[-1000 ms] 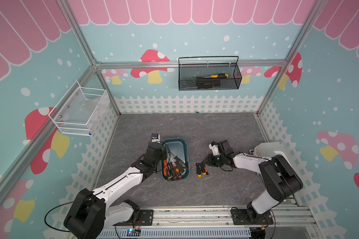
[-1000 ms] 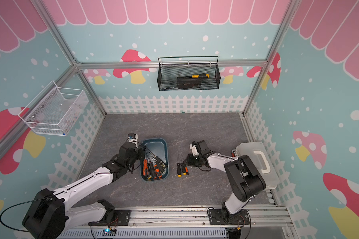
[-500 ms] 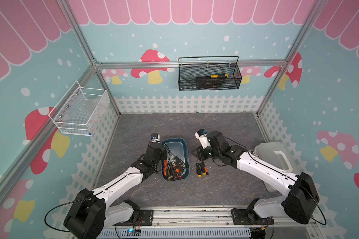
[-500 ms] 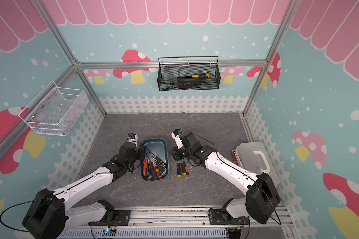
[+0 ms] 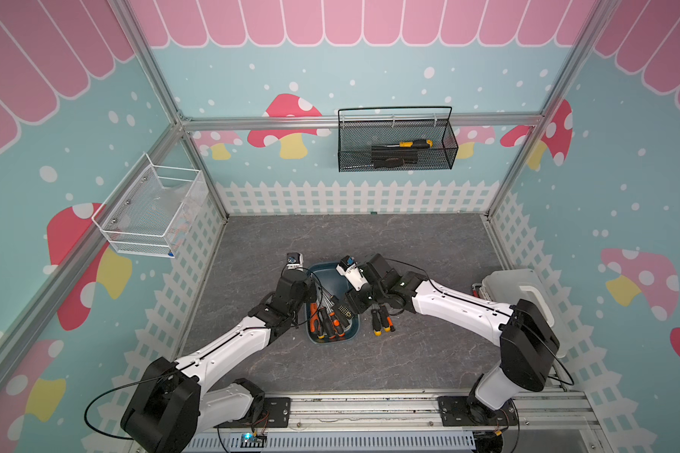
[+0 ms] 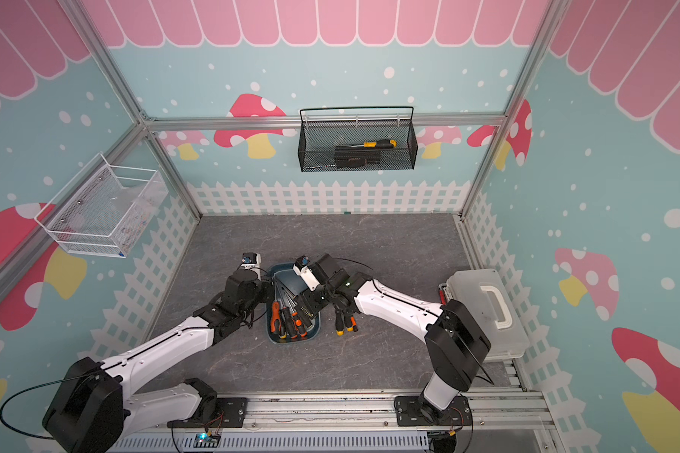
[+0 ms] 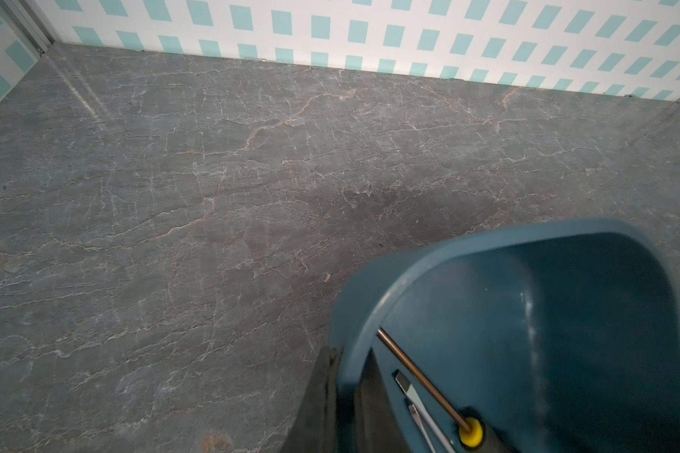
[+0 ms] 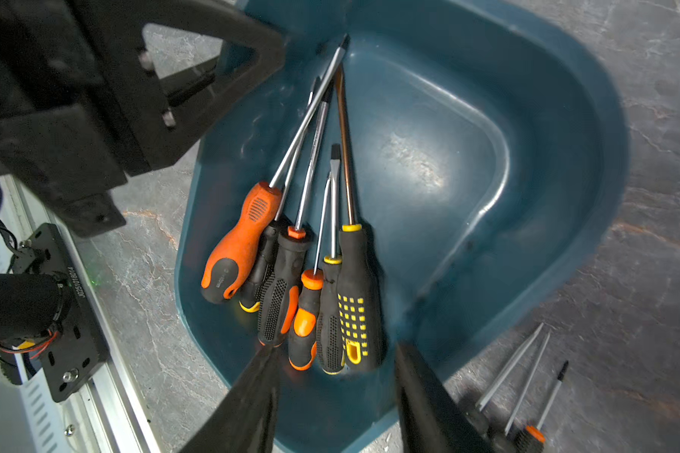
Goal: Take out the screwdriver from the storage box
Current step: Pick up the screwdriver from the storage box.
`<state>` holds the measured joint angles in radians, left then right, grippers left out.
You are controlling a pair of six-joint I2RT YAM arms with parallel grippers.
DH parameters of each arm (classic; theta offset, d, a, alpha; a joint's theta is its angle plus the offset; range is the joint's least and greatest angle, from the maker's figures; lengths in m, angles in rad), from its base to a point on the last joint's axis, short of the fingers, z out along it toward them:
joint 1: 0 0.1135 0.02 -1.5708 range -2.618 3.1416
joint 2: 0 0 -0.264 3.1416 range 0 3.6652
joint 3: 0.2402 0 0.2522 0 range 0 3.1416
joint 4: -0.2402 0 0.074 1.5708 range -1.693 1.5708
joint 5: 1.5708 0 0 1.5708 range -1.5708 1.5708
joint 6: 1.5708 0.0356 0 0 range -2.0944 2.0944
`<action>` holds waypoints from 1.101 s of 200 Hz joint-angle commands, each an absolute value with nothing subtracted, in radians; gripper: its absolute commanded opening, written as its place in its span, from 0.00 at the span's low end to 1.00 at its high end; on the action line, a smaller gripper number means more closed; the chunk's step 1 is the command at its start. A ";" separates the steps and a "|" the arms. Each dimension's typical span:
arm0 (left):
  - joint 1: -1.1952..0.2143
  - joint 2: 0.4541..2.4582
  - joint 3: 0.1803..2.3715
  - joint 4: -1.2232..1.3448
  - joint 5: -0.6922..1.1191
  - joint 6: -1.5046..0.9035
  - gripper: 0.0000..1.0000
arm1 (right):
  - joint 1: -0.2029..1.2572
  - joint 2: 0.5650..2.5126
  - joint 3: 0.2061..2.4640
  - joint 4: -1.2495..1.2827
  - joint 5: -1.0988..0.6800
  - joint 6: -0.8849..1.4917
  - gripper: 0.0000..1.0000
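Teal-blue plastic, the storage box [image 5: 324,278] sits near the middle of the grey counter [image 5: 409,243], six screwdrivers [image 8: 279,290] bunched at its near end. The left jaws are clamped on its left rim, while the right jaws hang part-open and empty over the handles; three more screwdrivers [image 5: 381,319] lie just right of the box.

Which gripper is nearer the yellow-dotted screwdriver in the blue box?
Right. The right gripper hovers just by the yellow-dotted screwdriver; the left gripper clamps the storage box rim farther off.
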<state>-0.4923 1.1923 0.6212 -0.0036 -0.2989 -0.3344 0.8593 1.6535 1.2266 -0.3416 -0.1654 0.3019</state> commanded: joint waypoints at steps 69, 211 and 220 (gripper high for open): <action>-0.488 1.184 0.640 0.018 -0.284 -0.332 0.00 | 0.876 1.882 1.433 -0.473 -0.040 0.224 0.50; -0.482 1.189 0.637 0.025 -0.271 -0.336 0.00 | 0.877 2.018 1.486 -0.550 0.030 0.228 0.47; -0.482 1.187 0.635 0.025 -0.274 -0.336 0.00 | 0.877 2.034 1.499 -0.564 0.042 0.232 0.46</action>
